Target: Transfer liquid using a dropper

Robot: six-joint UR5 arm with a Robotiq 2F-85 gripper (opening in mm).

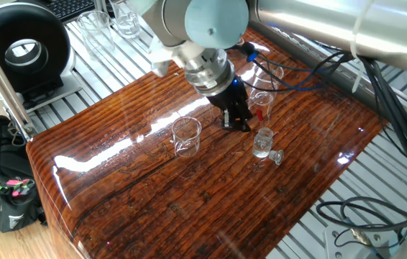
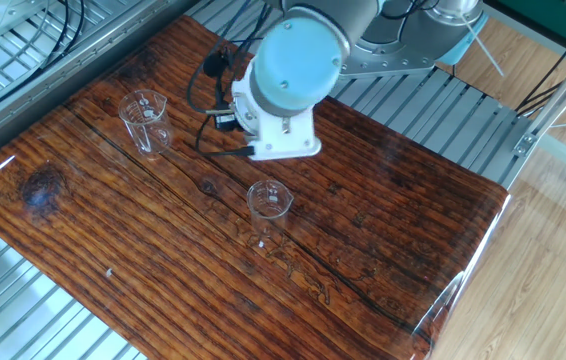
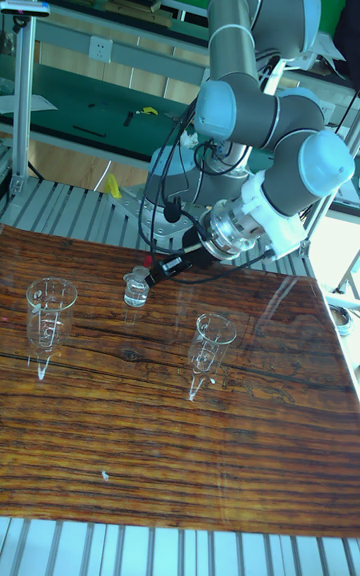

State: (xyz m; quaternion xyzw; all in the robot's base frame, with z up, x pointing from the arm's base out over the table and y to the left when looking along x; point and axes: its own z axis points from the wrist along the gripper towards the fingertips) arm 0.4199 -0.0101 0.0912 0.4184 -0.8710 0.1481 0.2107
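My gripper (image 1: 240, 123) (image 3: 158, 269) reaches down at a slant, its black fingers partly open at the dropper's red bulb (image 1: 259, 113) (image 3: 150, 262). The bulb hangs just above the open small bottle (image 1: 263, 142) (image 3: 136, 288). The dropper's clear tube is too faint to trace. Beside the bottle lies its stopper (image 1: 277, 156). One glass beaker (image 1: 186, 135) (image 2: 270, 205) (image 3: 214, 336) stands near the table's middle and another (image 1: 261, 99) (image 2: 145, 120) (image 3: 50, 306) behind the bulb. Clear liquid can be made out in the small bottle. In the other fixed view the wrist hides the gripper, the dropper and the bottle.
Black and blue cables (image 1: 311, 72) trail from the wrist across the wooden table (image 1: 153, 194). More glassware (image 1: 126, 18) stands off the table on the metal slats beside a black round device (image 1: 24, 50). A backpack (image 1: 2, 187) lies on the floor.
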